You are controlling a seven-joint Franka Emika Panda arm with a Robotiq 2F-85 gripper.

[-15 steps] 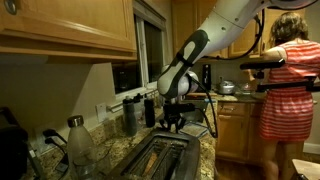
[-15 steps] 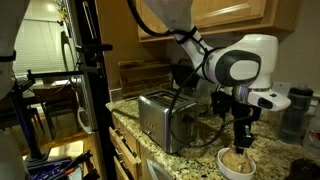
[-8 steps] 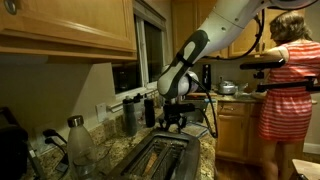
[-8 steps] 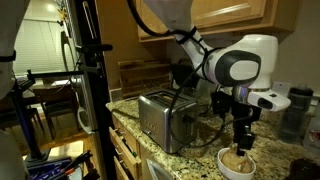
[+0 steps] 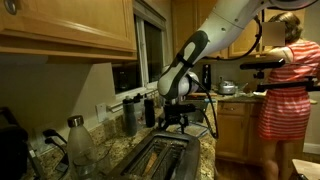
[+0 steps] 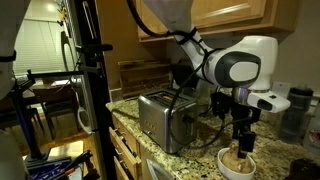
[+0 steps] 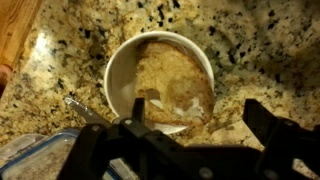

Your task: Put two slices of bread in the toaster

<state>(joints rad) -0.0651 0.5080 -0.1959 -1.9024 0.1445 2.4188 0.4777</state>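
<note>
I see my gripper [image 7: 200, 118] hanging over a white bowl [image 7: 115, 72] on the speckled granite worktop [image 7: 262, 42]. Its fingers are spread wide and hold nothing. The bread [image 7: 170, 75], tan and mottled, lies tilted in the bowl, directly under the gripper. In an exterior view the steel toaster [image 6: 165, 118] stands on the same worktop, near the bowl but not touching it.
</note>
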